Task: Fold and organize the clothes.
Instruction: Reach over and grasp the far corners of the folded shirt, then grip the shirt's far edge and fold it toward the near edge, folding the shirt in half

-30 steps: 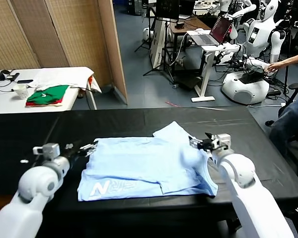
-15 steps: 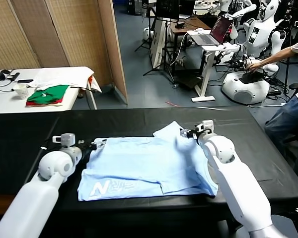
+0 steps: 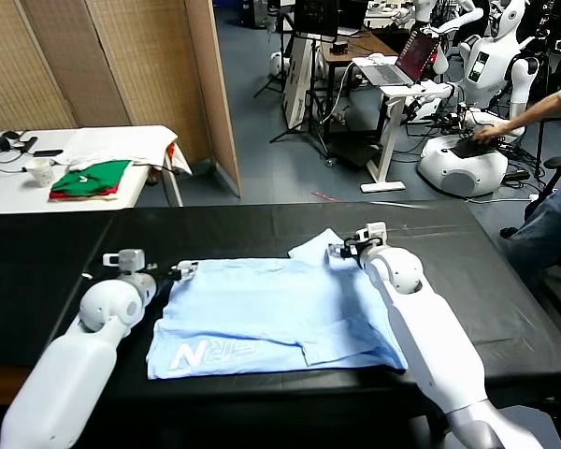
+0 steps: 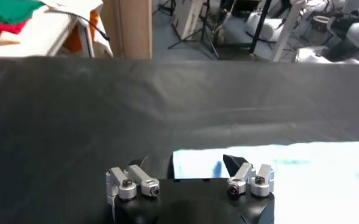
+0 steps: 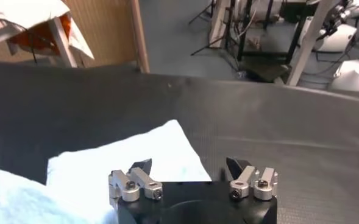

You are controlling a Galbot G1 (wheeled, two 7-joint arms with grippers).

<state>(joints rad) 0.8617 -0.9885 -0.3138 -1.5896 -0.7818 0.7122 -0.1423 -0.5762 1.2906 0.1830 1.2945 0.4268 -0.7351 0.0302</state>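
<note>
Blue T-shirt spread flat near the table's front edge, left claw released at its left far corner, right claw spread apart over the far sleeve

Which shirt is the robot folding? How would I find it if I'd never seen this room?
Look at the big black table right in front of the robot; the T-shirt lies spread on it between the left gripper and right gripper. It's pale blue with white letters near one corner, unlike the green and red clothes on the white table behind.
</note>
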